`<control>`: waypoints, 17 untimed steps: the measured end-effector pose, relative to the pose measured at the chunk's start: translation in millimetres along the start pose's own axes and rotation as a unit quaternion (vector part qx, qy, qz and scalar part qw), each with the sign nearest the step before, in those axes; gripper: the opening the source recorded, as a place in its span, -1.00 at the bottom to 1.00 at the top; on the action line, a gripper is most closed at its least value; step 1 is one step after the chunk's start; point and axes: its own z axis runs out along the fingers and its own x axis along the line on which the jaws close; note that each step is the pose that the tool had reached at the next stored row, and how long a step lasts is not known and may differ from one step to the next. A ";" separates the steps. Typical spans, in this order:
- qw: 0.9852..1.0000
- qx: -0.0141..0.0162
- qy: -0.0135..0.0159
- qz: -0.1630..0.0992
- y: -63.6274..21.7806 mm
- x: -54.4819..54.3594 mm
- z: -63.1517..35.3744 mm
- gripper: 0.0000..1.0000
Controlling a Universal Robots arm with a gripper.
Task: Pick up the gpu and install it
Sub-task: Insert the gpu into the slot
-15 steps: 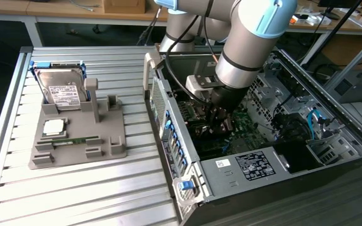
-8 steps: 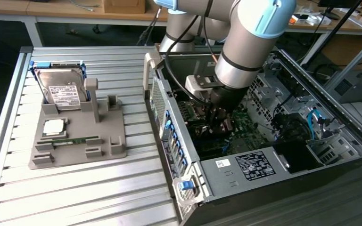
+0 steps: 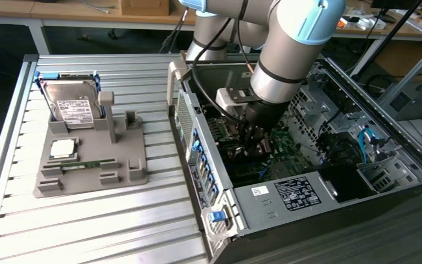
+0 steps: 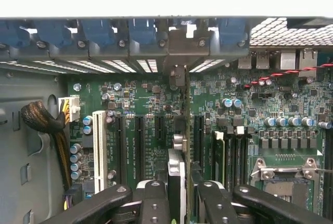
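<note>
Gripper (image 3: 259, 144) reaches down into the open computer case (image 3: 270, 198) on the exterior view's right, low over the green motherboard (image 4: 145, 99). Its black fingers (image 4: 151, 203) are clamped on the gpu (image 4: 177, 182), held edge-on and upright between them, just above the expansion slots (image 4: 139, 141). On the slatted table (image 3: 86, 220) at the exterior view's left sits a grey holder (image 3: 86, 159) carrying a hard drive (image 3: 75, 107).

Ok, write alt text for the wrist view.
The gripper holds the gpu edge-on above a green motherboard inside a computer case, lined up among black expansion slots. A white slot and a braided cable bundle sit nearby.
</note>
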 end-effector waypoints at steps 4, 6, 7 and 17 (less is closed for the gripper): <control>1.000 0.000 0.000 0.000 -4.4 0.0 -0.2 -0.47; 1.000 0.000 0.000 0.000 -4.5 0.0 -0.1 -0.47; 1.000 0.000 0.000 0.001 -4.6 -0.3 -0.1 -0.47; 1.000 0.000 0.000 0.004 -4.2 -0.9 0.0 -0.47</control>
